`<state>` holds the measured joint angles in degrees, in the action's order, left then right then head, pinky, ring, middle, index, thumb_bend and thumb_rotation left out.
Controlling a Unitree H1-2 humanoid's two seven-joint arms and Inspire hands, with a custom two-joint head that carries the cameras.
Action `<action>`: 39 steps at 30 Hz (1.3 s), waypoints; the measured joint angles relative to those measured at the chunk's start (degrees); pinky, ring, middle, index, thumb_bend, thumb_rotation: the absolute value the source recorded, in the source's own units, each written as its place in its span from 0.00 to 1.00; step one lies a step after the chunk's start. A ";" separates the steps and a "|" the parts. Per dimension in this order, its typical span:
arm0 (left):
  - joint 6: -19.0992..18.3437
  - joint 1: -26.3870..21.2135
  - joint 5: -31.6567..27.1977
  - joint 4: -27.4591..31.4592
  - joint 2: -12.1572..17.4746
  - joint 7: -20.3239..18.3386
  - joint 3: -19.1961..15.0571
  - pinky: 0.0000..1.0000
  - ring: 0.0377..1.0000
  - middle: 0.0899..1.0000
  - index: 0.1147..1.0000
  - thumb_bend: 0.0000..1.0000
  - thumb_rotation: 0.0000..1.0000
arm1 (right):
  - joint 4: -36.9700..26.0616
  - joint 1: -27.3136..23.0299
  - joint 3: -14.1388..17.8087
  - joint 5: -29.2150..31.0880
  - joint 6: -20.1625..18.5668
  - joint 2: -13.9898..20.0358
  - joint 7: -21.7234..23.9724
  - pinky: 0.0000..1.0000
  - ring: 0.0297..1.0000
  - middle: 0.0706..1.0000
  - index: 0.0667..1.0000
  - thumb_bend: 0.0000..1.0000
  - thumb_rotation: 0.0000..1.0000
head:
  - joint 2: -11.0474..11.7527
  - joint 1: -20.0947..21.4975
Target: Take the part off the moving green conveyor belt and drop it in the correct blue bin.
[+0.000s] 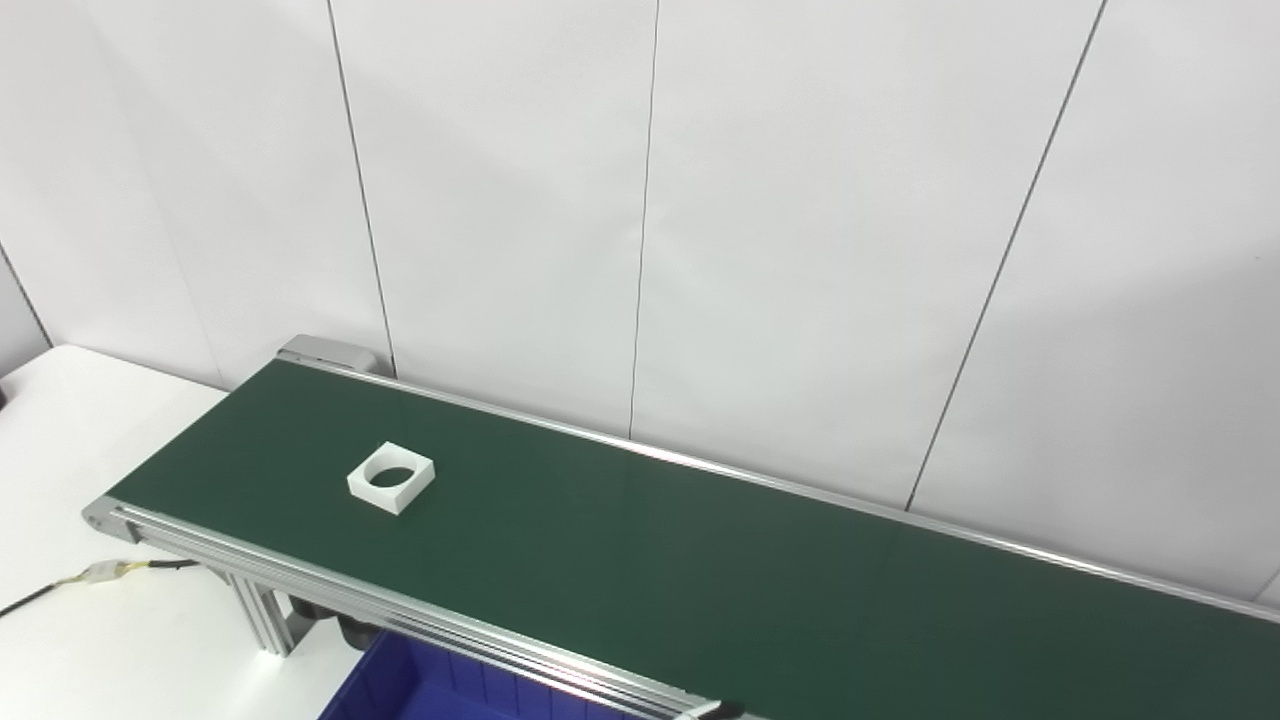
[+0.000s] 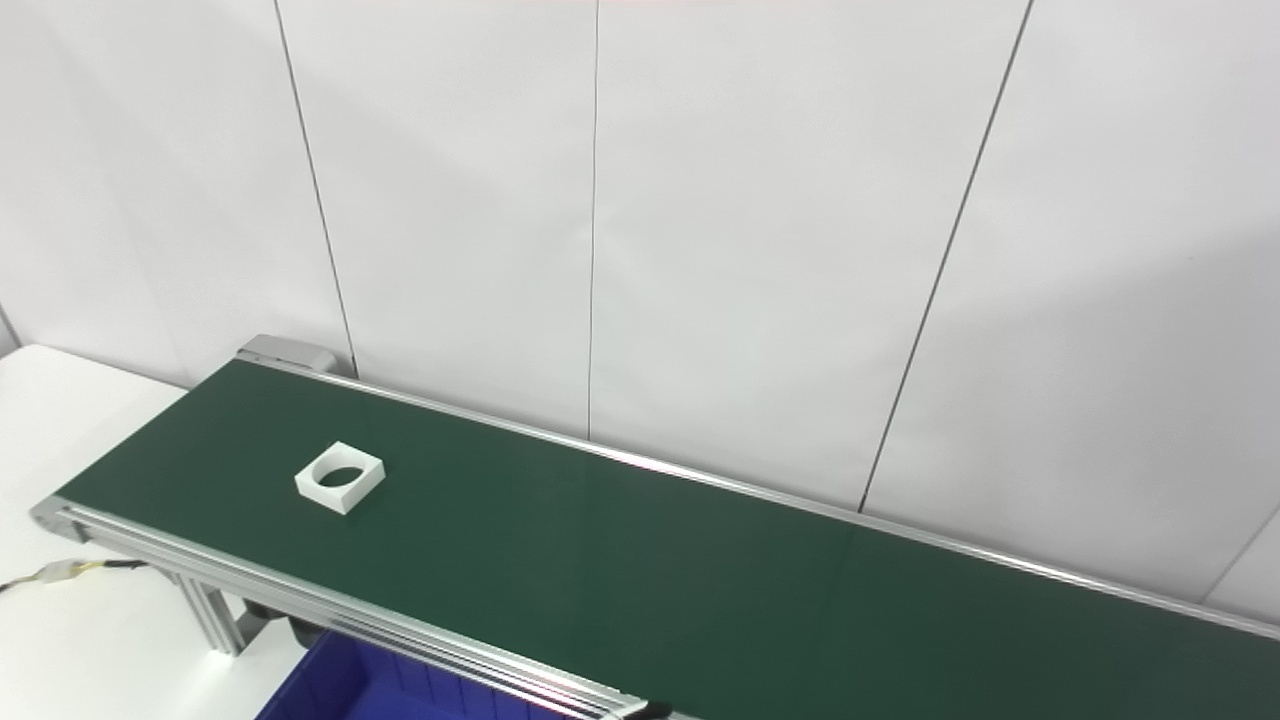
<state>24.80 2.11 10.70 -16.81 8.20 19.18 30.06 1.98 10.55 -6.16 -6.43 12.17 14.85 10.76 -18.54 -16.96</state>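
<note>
A white square part with a round hole (image 1: 391, 477) lies flat on the green conveyor belt (image 1: 700, 560), near the belt's left end; it also shows in the right eye view (image 2: 340, 477). A blue bin (image 1: 420, 690) shows at the bottom edge, below the belt's near rail, mostly cut off. Only a fingertip of one hand is in view, at the bottom edge in both views.
The belt runs from upper left to lower right between silver rails (image 1: 400, 610). A white table (image 1: 70, 430) lies at the left, with a cable and connector (image 1: 100, 575) on it. A white panelled wall (image 1: 700, 200) stands close behind the belt.
</note>
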 measured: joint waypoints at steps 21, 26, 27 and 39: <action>-0.83 -5.26 2.13 15.61 4.83 -11.07 -16.06 0.87 0.92 0.93 0.89 0.93 0.40 | 5.33 -2.70 -0.28 0.41 4.38 -1.57 -0.55 0.83 0.87 0.88 0.94 0.85 0.00 | -0.26 0.70; -2.78 -6.24 2.53 16.89 5.35 -14.58 -18.96 0.86 0.92 0.94 0.89 0.88 0.38 | 5.63 -3.33 -0.26 0.07 4.43 -1.57 -0.58 0.82 0.86 0.87 0.93 0.85 0.00 | -0.62 0.35; -3.20 -6.53 2.51 17.25 5.71 -15.47 -19.43 0.87 0.92 0.94 0.90 0.88 0.38 | 5.56 -3.33 -0.25 -0.09 4.43 -1.55 -0.61 0.82 0.85 0.87 0.93 0.85 0.00 | -0.79 0.18; -9.23 -11.65 6.28 18.05 8.47 -22.36 -22.25 0.86 0.92 0.95 0.94 0.87 0.42 | 5.53 -3.32 -0.17 -0.73 4.43 -1.45 -0.61 0.81 0.87 0.89 0.94 0.86 0.00 | -1.49 -0.44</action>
<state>15.57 -9.54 16.98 1.24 16.67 -3.17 7.81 7.52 7.22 -6.33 -7.16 16.60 13.41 10.14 -20.04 -17.40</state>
